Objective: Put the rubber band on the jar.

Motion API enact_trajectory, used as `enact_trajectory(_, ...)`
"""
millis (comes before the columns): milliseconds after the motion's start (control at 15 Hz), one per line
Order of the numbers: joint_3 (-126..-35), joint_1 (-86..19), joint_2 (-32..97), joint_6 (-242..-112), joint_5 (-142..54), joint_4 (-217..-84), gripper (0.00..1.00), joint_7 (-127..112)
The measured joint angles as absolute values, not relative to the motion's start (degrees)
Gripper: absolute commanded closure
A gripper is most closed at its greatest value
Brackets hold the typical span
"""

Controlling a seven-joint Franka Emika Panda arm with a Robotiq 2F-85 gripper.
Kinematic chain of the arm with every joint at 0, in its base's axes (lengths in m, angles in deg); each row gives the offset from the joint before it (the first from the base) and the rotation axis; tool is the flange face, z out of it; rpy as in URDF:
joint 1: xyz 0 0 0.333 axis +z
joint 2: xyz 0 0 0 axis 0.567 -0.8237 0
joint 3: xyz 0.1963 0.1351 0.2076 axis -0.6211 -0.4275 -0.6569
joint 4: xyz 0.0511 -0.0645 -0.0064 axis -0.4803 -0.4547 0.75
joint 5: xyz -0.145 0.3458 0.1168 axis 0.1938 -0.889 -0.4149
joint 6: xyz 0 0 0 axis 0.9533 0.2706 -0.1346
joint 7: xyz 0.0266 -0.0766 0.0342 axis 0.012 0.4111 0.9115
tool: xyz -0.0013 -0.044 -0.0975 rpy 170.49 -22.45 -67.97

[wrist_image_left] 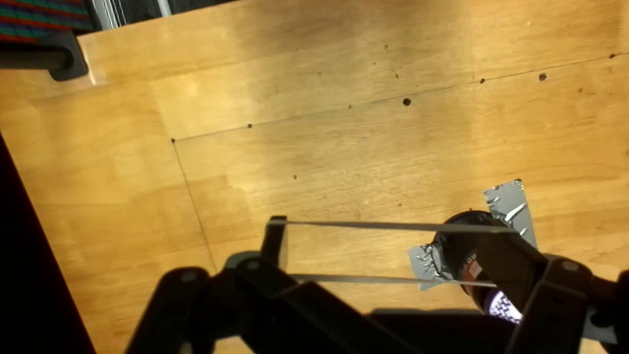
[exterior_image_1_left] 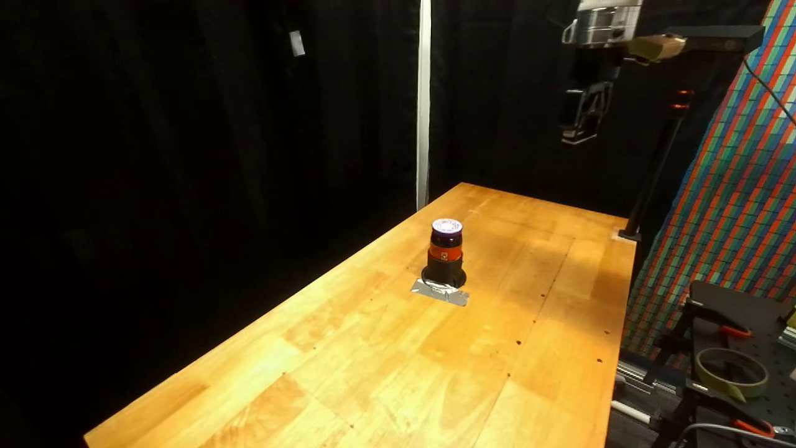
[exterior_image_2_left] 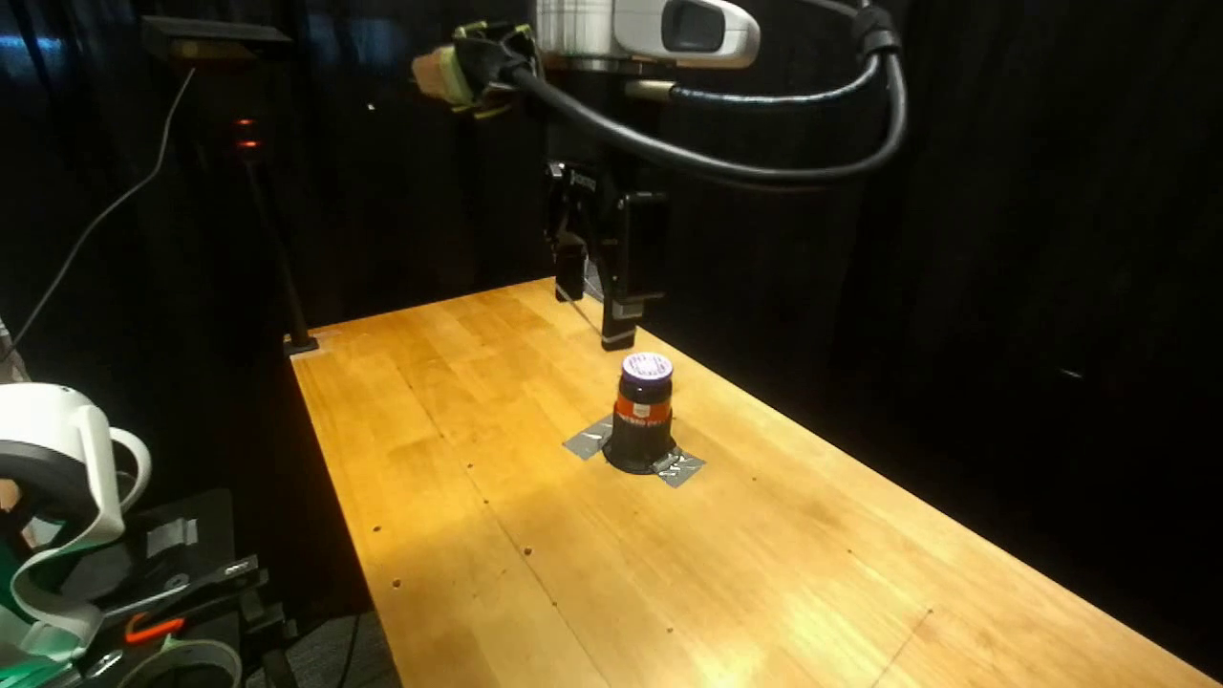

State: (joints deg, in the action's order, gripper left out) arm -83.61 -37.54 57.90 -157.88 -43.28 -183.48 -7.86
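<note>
The rubber band (wrist_image_left: 368, 225) loops taut round the gripper's (wrist_image_left: 393, 251) wide-spread fingers (wrist_image_left: 272, 241), likely for carrying; next, centre it over the jar (exterior_image_2_left: 644, 406).

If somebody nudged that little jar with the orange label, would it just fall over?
Probably not easily: the jar seems set in a black holder, and silver tape appears to fix that to the table. A hard push near the lid might still rock it, since it stands taller than wide. Its weight I can't judge.
</note>
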Motion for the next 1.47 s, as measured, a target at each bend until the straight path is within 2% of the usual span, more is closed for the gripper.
enact_trajectory(267, -87.20, -34.22, 48.74, -158.35, -41.16, -176.07, 0.00, -13.89)
enact_trajectory(933, -87.60, -29.53, 29.65, -167.89, -39.65, -163.92, 0.00, -19.05)
enact_trajectory(1467, -87.91, -26.95, 21.73, -173.93, -42.77, -158.23, 0.00, -18.52)
